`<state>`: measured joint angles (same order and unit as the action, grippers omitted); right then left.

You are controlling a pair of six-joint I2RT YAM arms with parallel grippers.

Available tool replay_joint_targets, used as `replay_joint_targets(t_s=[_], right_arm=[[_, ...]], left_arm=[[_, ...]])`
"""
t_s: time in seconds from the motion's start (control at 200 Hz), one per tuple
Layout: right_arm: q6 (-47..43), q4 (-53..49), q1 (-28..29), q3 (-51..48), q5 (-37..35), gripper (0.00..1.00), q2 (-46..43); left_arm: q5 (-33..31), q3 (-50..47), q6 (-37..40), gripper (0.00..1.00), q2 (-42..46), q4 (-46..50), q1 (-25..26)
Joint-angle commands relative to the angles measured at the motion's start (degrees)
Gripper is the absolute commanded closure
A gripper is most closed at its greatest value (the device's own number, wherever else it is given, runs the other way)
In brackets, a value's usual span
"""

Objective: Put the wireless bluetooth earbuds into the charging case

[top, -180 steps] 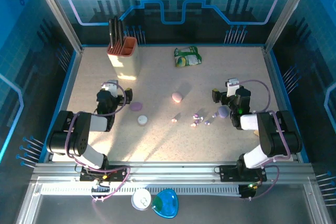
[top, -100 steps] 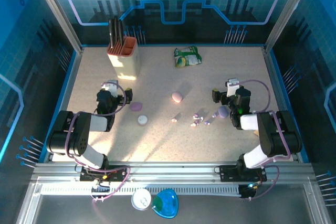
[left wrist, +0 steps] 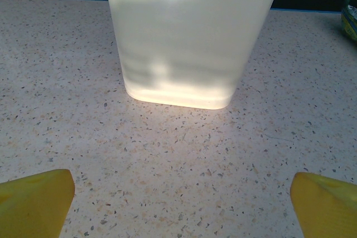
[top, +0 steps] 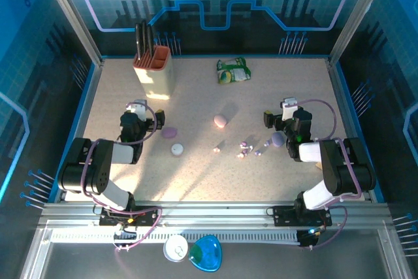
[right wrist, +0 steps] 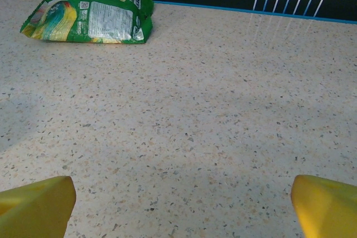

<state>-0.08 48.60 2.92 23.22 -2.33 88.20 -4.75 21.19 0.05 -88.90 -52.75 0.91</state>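
The task is looking barely begun. Seen from above, the left gripper (top: pixel 140 121) is hovering at 9 o'clock above the speckled beige tabletop (top: pixel 196 181) and the right gripper (top: pixel 285 120) at 3 o'clock. In each wrist view the yellow fingertips (left wrist: pixel 33 202) are spreading wide to the corners, so both are standing fully open and carrying nothing. Between them the tiny pale pink, lilac and white plastic earbuds (top: pixel 246 147) are lying loose on the table, scattered just right of centre, none yet seated in a case. A white round case (top: pixel 177 149) is resting at 9 o'clock of the earbuds, with a lilac pebble-shaped case (top: pixel 170 132) just beyond it. A second lilac case (top: pixel 278 138) is sitting right beside the right arm, and a pink pebble-shaped case (top: pixel 221 121) is lying at 11 o'clock of the scatter. Whether any lid is open is too small to tell. Every earbud is waiting to be picked up and inserted. Farther off, a cream plastic utensil holder (left wrist: pixel 192 37) is facing the left gripper and a green foil snack packet (right wrist: pixel 89 19) is lying at 12 o'clock. Against the earlier frames, nothing is visibly shifting: arms, cases and earbuds are keeping the same places.
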Motion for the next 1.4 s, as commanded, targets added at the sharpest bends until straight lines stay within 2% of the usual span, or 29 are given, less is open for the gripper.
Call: replay_joint_targets(t_s=[0.0, 0.105, 0.33, 0.475, 0.59, 0.835, 0.94, 1.141, 1.286, 1.391], right_arm=[[0.1, 2.3, 0.4, -0.7, -1.6, 0.0, -1.0], [-0.5, -1.2, 1.0, -0.6, -2.7, 0.0, -5.1], [-0.6, -16.7, 3.8, 2.6, -4.1, 0.0, -17.4], [3.1, -28.1, 7.5, 6.9, -2.9, 0.0, -22.8], [5.8, -32.8, 10.9, 9.5, -1.0, 0.0, -24.5], [12.0, -43.0, 20.9, 13.4, 4.1, 0.0, -26.1], [13.5, -46.5, 25.9, 13.9, 5.2, 0.0, -25.9], [18.1, -48.7, 32.6, 12.9, 6.7, 0.0, -24.7], [20.7, -48.3, 34.3, 11.9, 6.3, 0.0, -23.0], [22.1, -46.9, 34.7, 11.2, 6.4, 0.0, -22.0]], left_arm=[[-1.0, 0.6, 0.0, 0.01, 1.2, 0.3, -0.4], [-2.2, 0.9, 0.2, 0.01, 5.9, 4.7, 0.1], [-8.8, 2.4, 3.1, 0.01, 16.4, 17.2, 3.9], [-12.2, 6.3, 6.0, 0.01, 22.3, 30.0, 9.6], [-14.4, 11.1, 7.0, 0.01, 23.9, 42.0, 14.8], [-12.7, 22.4, 0.2, 0.01, 22.5, 68.5, 24.0], [-12.3, 25.2, -0.9, 0.01, 21.8, 76.8, 27.4], [-8.3, 28.7, -4.9, 0.01, 18.4, 87.1, 28.6], [-7.6, 33.6, -16.0, 0.01, 11.7, 94.2, 28.7], [-5.4, 33.1, -20.4, 0.01, 8.9, 93.3, 28.9]])
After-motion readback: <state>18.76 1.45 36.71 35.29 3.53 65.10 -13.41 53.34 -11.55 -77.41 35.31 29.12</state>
